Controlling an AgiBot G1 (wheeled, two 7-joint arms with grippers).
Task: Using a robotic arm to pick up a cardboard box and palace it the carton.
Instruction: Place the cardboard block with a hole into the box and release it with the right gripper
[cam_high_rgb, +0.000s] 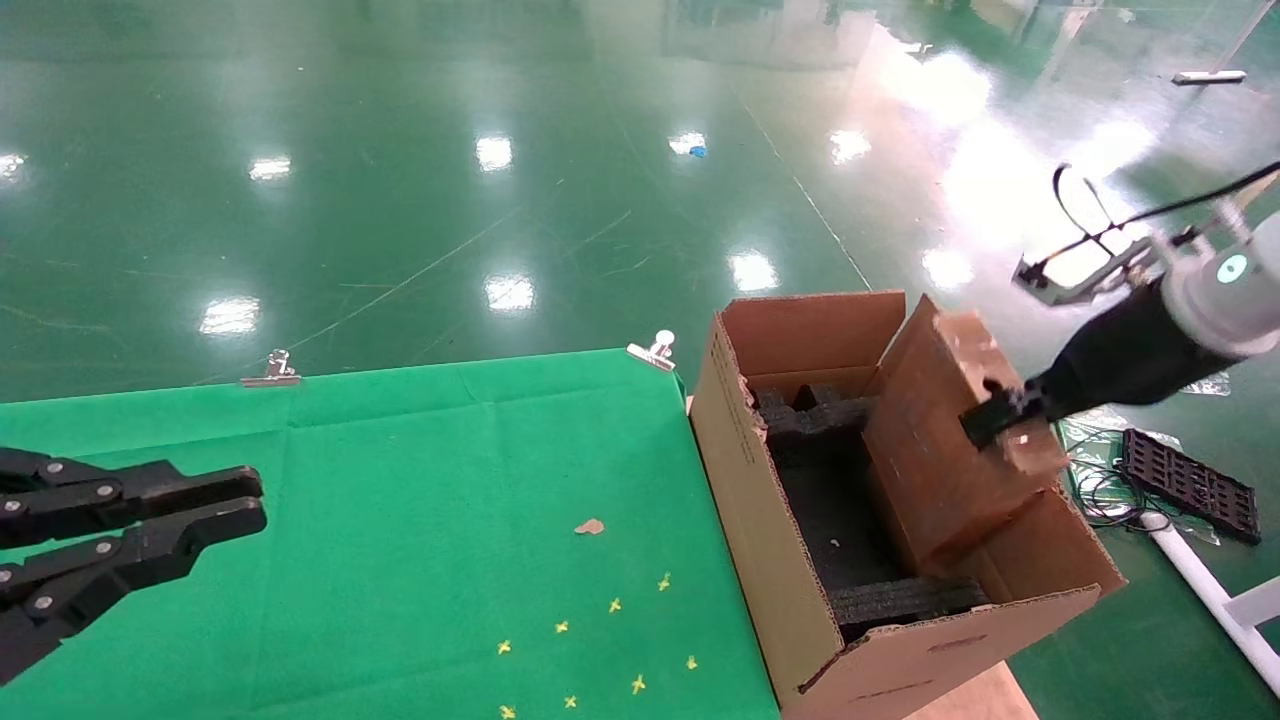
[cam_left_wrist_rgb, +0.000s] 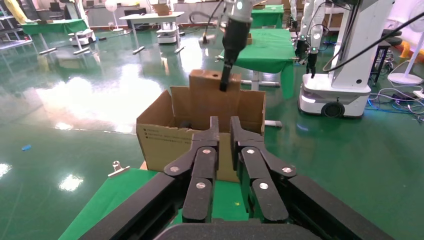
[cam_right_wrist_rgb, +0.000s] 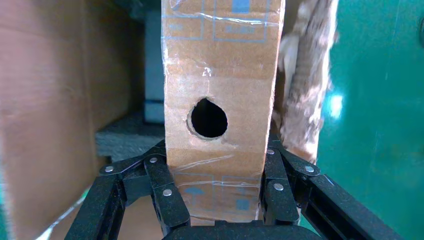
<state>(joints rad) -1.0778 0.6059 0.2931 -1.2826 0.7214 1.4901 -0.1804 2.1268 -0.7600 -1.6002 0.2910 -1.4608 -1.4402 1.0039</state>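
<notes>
My right gripper (cam_high_rgb: 990, 418), on the white arm with the teal ring (cam_high_rgb: 1232, 268), is shut on the cardboard box (cam_high_rgb: 940, 440). The box is brown and taped, tilted, with its lower part inside the carton (cam_high_rgb: 760, 530). The carton stands open at the table's right end, with black foam (cam_high_rgb: 850, 520) inside. In the right wrist view the fingers (cam_right_wrist_rgb: 172, 200) clamp both sides of the box (cam_right_wrist_rgb: 220, 75), which has a round hole. In the left wrist view the box (cam_left_wrist_rgb: 212, 97) stands up out of the carton (cam_left_wrist_rgb: 165, 140). My left gripper (cam_high_rgb: 252, 500) is shut and empty over the table's left side.
The table is covered in green cloth (cam_high_rgb: 400, 470), held by metal clips (cam_high_rgb: 270, 370) at the far edge. A cardboard scrap (cam_high_rgb: 589, 526) and yellow cross marks lie on it. On the floor right of the carton are a black tray (cam_high_rgb: 1190, 485), cables and a white pipe.
</notes>
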